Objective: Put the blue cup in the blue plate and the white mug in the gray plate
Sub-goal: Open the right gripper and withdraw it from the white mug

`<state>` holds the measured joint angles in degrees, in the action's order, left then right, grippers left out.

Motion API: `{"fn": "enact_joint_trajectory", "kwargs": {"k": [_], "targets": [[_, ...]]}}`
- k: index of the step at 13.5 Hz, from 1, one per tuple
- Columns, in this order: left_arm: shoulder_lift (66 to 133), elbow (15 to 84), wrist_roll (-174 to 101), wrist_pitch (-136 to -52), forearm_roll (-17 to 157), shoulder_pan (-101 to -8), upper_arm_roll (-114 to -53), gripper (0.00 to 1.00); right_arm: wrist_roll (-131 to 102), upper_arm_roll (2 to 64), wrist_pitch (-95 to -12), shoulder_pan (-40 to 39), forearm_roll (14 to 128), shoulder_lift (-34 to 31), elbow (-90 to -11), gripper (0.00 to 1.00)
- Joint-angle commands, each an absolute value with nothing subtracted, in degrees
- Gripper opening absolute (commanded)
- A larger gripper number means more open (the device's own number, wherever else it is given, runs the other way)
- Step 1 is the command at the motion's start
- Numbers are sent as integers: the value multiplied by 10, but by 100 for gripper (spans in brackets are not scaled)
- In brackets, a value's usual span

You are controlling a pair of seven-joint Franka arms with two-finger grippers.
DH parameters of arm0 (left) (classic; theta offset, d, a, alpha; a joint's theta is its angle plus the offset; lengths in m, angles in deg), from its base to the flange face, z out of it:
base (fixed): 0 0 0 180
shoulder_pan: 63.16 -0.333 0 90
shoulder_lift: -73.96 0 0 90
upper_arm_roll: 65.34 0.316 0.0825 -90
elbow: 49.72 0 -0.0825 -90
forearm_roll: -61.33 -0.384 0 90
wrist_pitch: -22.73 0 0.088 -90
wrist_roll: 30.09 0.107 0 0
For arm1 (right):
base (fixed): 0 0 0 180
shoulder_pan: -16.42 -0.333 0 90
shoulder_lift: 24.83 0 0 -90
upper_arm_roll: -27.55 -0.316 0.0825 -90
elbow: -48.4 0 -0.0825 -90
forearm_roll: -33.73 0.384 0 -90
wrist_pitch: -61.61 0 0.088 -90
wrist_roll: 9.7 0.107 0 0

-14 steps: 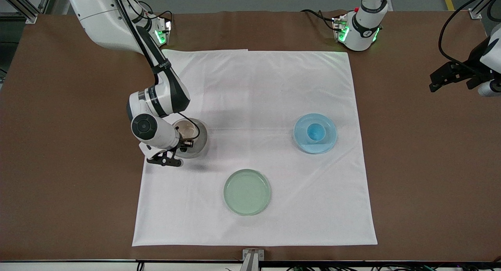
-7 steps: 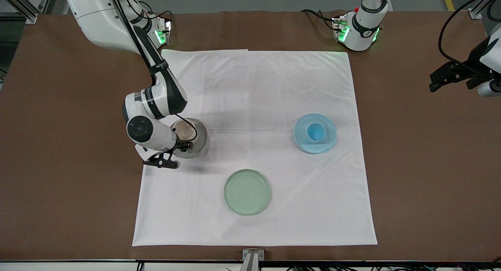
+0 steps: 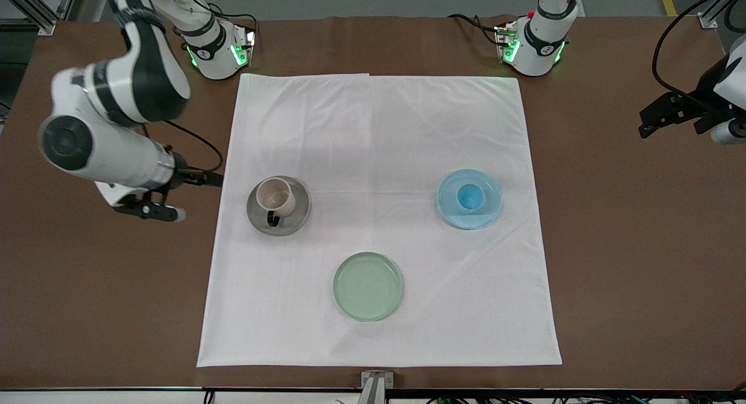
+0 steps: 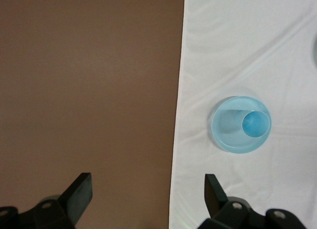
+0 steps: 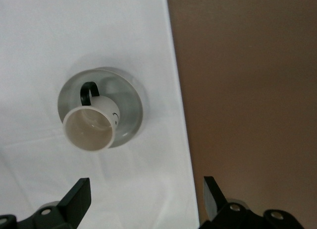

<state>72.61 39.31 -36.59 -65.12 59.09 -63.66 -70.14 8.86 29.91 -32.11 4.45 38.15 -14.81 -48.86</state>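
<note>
The white mug (image 3: pixel 275 196) with its black handle stands on the gray plate (image 3: pixel 296 215), toward the right arm's end of the cloth. The right wrist view shows the mug (image 5: pixel 94 125) on the plate (image 5: pixel 131 97) too. My right gripper (image 3: pixel 201 179) is open and empty, up over the cloth's edge beside the gray plate; its jaws (image 5: pixel 146 187) are wide apart. The blue cup (image 3: pixel 470 196) stands in the blue plate (image 3: pixel 489 213), also in the left wrist view (image 4: pixel 255 124). My left gripper (image 3: pixel 646 126) waits open and empty (image 4: pixel 147 184) over bare table.
A pale green plate (image 3: pixel 368 286) lies empty on the white cloth (image 3: pixel 379 130), nearer to the front camera than the other two plates. Brown table (image 3: pixel 641 246) surrounds the cloth on all sides.
My right gripper has let go of the white mug, risen and drawn away toward the right arm's end of the table. The mug stays on the gray plate. The left arm has not moved.
</note>
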Motion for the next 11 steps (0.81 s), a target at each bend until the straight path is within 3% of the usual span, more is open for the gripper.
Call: {"fn": "enact_joint_trajectory", "kwargs": {"k": [1,5,11], "targets": [[726,392,-355,-658,602,-636,-699,100,6,290,-297,113,384,-201,-516,100],[726,391,-355,-658,602,-636,-699,100,-72,290,-301,181,354,-208,-513,100],[726,391,-355,-658,602,-638,-699,100,-82,289,-302,192,353,-204,-439,100]]}}
